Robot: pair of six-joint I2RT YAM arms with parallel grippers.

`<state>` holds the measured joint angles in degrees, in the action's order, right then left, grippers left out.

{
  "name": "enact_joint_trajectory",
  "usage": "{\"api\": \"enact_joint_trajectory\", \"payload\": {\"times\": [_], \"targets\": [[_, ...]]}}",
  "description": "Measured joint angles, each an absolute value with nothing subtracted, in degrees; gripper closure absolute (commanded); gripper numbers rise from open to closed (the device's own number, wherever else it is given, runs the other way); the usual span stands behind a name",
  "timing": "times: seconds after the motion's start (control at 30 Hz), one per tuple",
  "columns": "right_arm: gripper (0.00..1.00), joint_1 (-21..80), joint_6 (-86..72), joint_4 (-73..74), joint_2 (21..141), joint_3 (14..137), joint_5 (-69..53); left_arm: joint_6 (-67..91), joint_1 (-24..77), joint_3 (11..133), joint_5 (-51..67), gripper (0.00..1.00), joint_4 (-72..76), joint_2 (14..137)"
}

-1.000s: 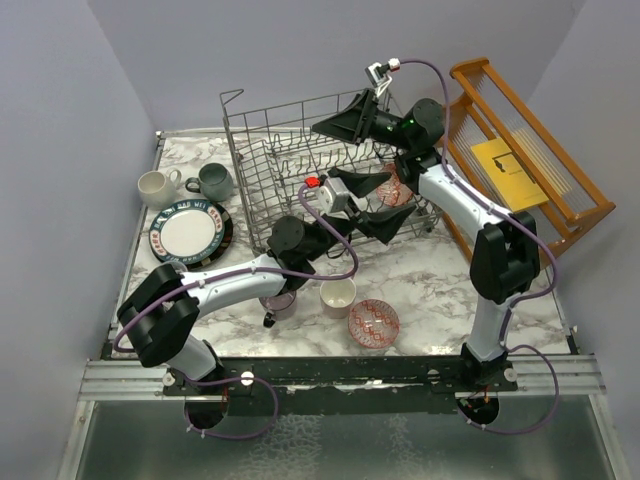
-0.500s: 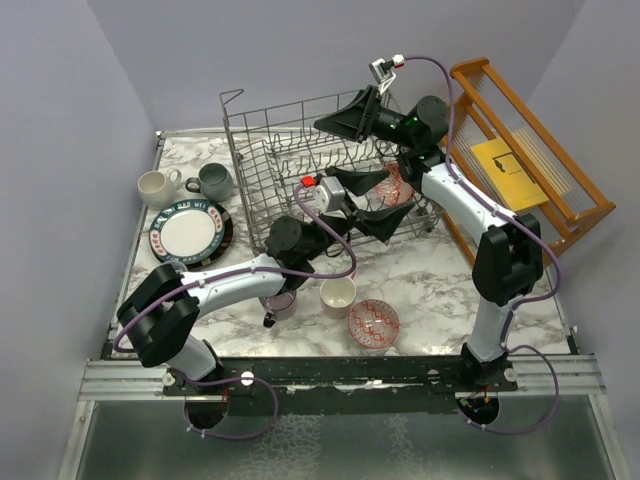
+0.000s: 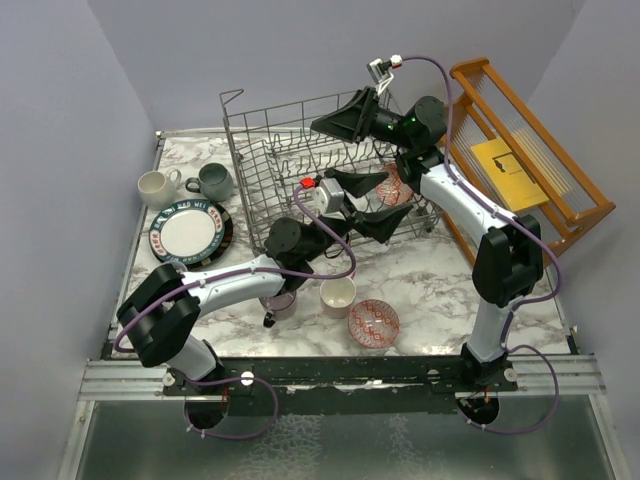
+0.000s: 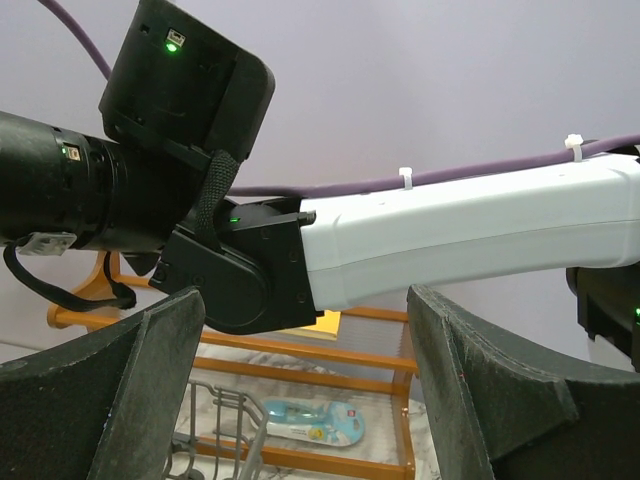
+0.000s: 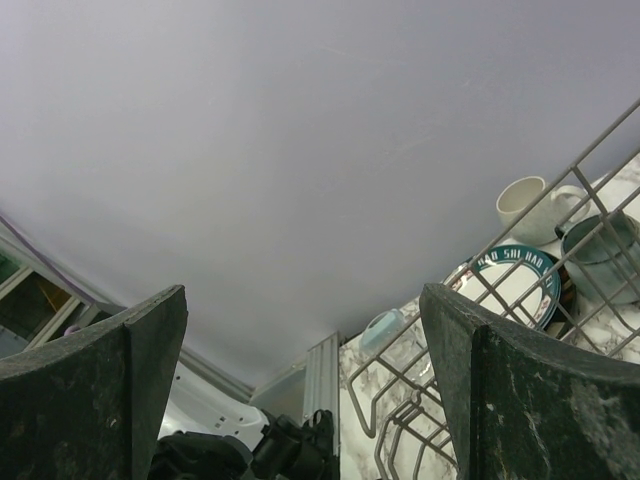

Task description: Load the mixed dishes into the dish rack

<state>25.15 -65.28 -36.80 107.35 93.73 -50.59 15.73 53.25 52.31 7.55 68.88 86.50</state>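
One bowl (image 3: pixel 393 186) is being held in the rack (image 3: pixel 270 150); the other bowl (image 3: pixel 374 320), mugs (image 3: pixel 338 295) and plate (image 3: pixel 188 231) are being carried by the surface (image 3: pixel 430 280). The left claw (image 3: pixel 383 203) and right claw (image 3: pixel 335 122) are being held wide open, empty, over the rack.

Metal wire dish rack (image 3: pixel 290 165), marble-patterned table (image 3: pixel 432 288)

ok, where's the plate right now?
Top view, left side: the plate lies on the near side of the white mug and grey-green mug, left of the dish rack.
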Motion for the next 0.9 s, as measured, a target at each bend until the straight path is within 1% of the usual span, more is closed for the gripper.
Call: {"api": "enact_joint_trajectory", "payload": {"times": [0.9], "targets": [[0.01,25.19,-63.26,-33.3,107.35,96.71,-50.37,16.64,52.18,52.25,8.54,0.15,70.78,86.5]]}}
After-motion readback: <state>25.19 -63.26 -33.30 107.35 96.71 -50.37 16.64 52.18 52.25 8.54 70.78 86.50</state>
